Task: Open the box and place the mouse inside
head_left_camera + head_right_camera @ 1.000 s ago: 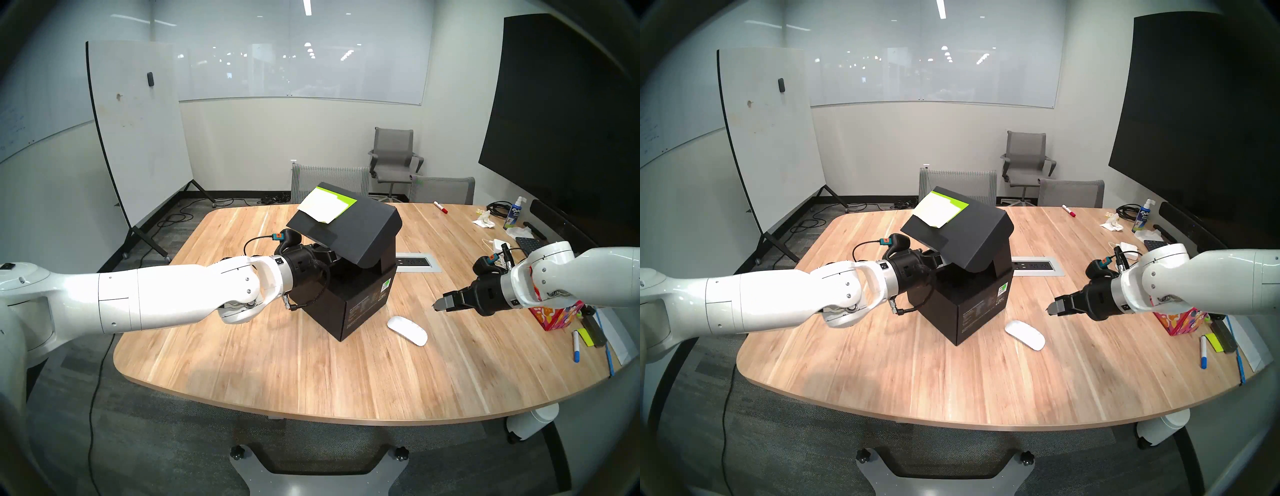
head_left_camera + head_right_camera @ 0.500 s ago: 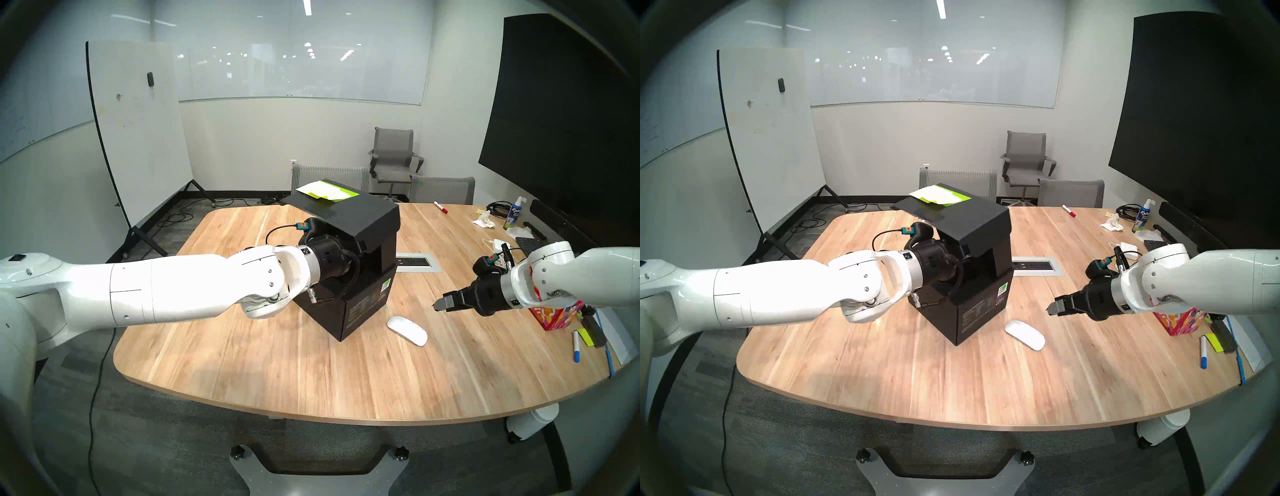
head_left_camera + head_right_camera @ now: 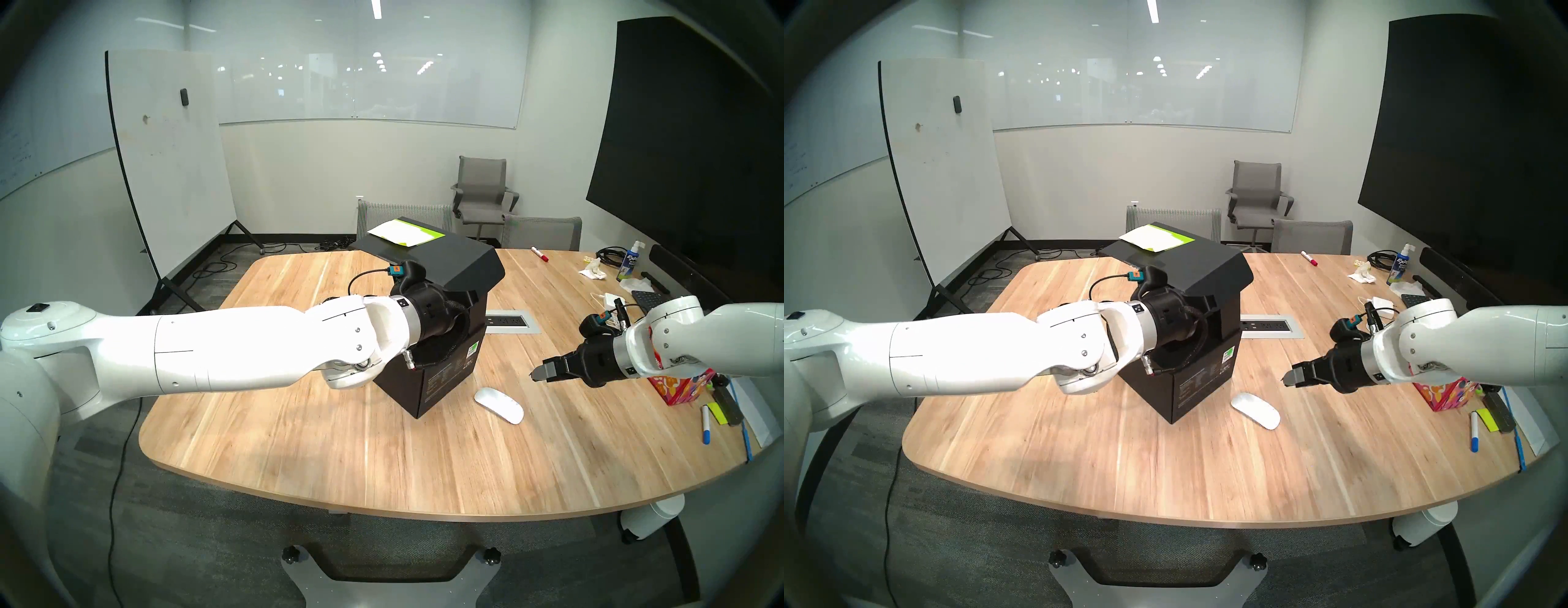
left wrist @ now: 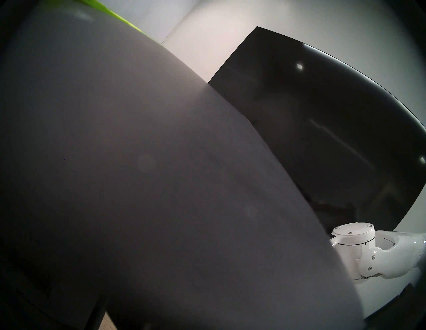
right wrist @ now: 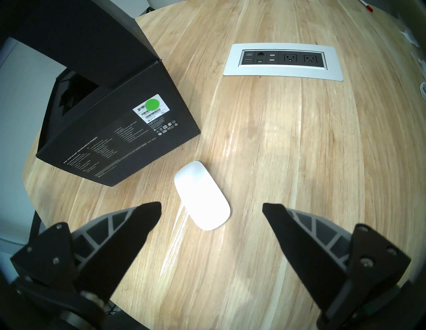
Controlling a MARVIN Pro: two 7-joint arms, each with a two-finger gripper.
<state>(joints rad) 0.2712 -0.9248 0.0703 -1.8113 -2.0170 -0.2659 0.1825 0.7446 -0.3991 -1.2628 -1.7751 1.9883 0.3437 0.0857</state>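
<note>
Left arm point(image 3: 263, 344) swung right, lid point(image 3: 449, 259) flatter; its jaws shut, seemingly under lid; right jaws open; box point(image 5: 129, 138) reads "DEVELOPER KIT"

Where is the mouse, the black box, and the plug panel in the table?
mouse point(image 5: 202, 195): right wrist view, middle of its white top.
black box point(image 5: 129, 138): right wrist view, its printed side wall.
plug panel point(image 5: 283, 62): right wrist view, its socket strip.

- An office meeting room is shown.
- A large wooden conference table point(image 3: 382, 458) with a built-in power and data outlet panel point(image 5: 283, 62) is seen.
- Grey office chairs point(image 3: 481, 193) are placed behind it.
- A rolling whiteboard point(image 3: 169, 161), a wall-mounted glass board point(image 3: 369, 85) and a big dark screen point(image 3: 687, 140) are seen along the walls.
</note>
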